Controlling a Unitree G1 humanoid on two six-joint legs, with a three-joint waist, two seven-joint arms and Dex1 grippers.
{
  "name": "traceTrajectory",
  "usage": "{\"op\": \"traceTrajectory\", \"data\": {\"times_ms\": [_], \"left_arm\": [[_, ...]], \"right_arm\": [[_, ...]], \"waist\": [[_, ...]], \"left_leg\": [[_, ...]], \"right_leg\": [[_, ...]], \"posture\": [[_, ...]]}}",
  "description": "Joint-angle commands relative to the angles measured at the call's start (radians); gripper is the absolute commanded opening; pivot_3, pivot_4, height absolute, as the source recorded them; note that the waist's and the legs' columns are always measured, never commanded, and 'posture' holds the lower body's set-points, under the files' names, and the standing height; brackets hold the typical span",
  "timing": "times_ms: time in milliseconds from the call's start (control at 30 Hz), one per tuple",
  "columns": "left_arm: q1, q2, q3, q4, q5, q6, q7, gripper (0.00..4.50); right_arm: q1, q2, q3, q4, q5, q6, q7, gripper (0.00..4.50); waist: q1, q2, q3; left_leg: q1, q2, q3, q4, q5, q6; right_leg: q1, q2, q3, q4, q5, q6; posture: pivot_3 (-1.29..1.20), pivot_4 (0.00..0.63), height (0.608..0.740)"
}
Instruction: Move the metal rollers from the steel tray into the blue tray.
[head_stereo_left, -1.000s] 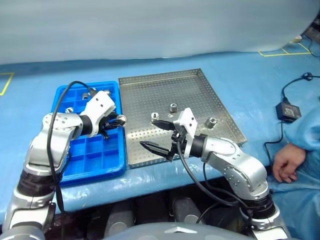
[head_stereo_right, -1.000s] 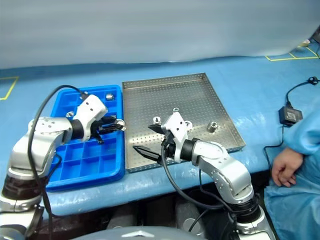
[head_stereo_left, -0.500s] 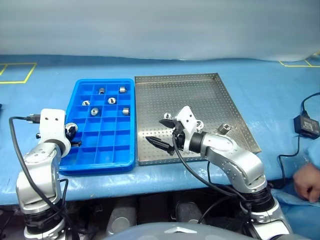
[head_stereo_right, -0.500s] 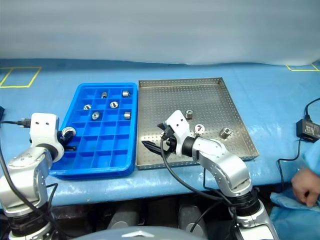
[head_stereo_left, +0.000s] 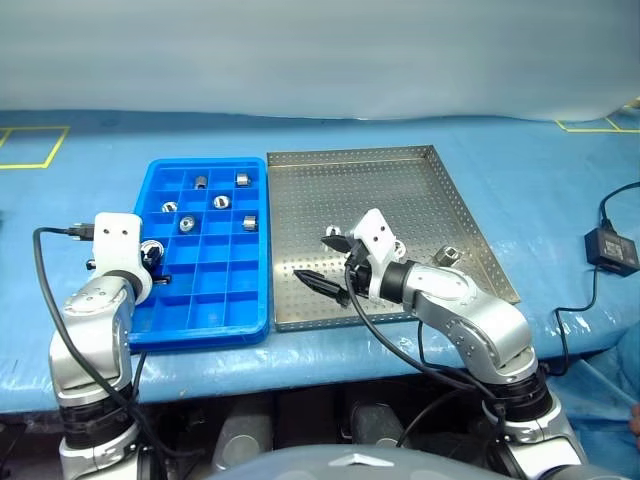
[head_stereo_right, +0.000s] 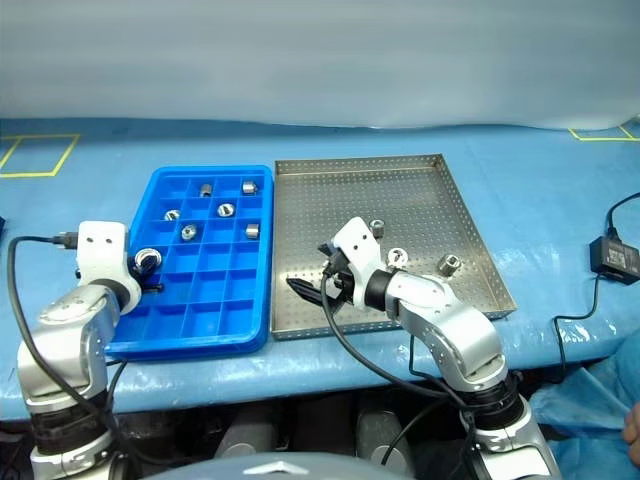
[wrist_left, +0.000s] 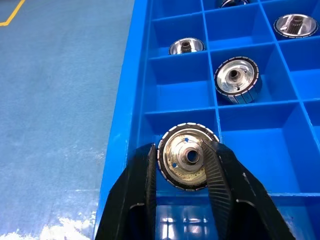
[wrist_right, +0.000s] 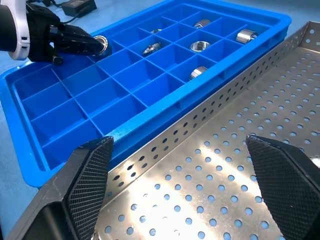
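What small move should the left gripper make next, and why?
Probably open the left gripper a little more to drop its roller. The fingers hold it over an empty compartment at the outer edge of the blue tray, so it would likely land inside.

Shiny metal rollers (wrist_left: 186, 156); glossy plastic blue tray (head_stereo_left: 238, 320); perforated steel tray (head_stereo_left: 400, 190).

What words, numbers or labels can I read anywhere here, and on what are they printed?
None: no readable text stands on the blue tray, the steel tray, the metal rollers, or either gripper.
The yellow lines on the blue floor covering are plain markings, not letters.
The black power adapter bears nothing legible.
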Motion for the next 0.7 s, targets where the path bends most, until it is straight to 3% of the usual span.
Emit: {"op": "traceTrajectory", "data": {"times_ms": [33,67,200,333,533,700], "left_arm": [[-0.011,0.012,-0.008,-0.021,-0.012,-0.047,0.010,2.63],[-0.014,-0.001,-0.005,-0.031,-0.025,-0.066,0.007,2.95],[-0.052,-0.083,0.017,-0.087,-0.161,-0.166,-0.060,2.95],[-0.111,-0.089,-0.077,-0.095,-0.307,-0.200,-0.193,2.95],[-0.314,0.034,-0.433,0.194,-0.271,-0.314,-0.383,2.95],[-0.441,0.031,-0.584,0.481,-0.216,-0.427,-0.457,2.95]], "right_arm": [[-0.004,-0.005,-0.015,-0.052,0.005,0.003,-0.010,4.50],[-0.002,-0.007,-0.014,-0.054,0.002,0.001,-0.012,4.50],[0.006,-0.009,-0.020,-0.056,-0.005,0.000,-0.032,4.50],[0.006,-0.048,-0.012,-0.048,-0.066,0.010,-0.076,4.50],[0.043,-0.110,0.016,-0.070,-0.134,0.011,-0.095,4.50],[0.100,-0.105,0.020,-0.118,-0.156,0.014,-0.119,4.50]], "waist": [[0.000,0.000,0.000],[0.000,0.000,0.000],[0.004,0.000,0.000],[0.003,-0.001,0.000],[-0.020,0.000,0.000],[-0.058,0.000,0.000]], "left_leg": [[0.000,0.000,0.000,0.000,0.000,0.000],[0.000,0.000,0.000,-0.001,0.000,0.000],[0.000,0.000,0.000,0.000,0.000,0.000],[-0.002,0.000,0.000,0.002,0.000,0.001],[-0.001,-0.004,0.001,0.002,0.000,0.001],[-0.001,-0.004,0.002,0.001,-0.001,0.002]], "right_leg": [[0.000,0.000,0.000,0.000,0.000,0.000],[0.000,0.000,0.000,0.000,0.000,0.000],[0.000,-0.001,0.000,-0.001,0.000,-0.001],[0.001,-0.002,0.000,-0.001,0.000,0.000],[0.001,0.001,0.000,-0.001,0.000,0.000],[-0.001,0.001,0.002,-0.001,-0.001,0.002]], "posture": [[0.04,0.150,0.740],[0.03,0.150,0.740],[0.02,0.150,0.740],[0.00,0.150,0.740],[-0.07,0.150,0.740],[-0.16,0.150,0.740]]}}
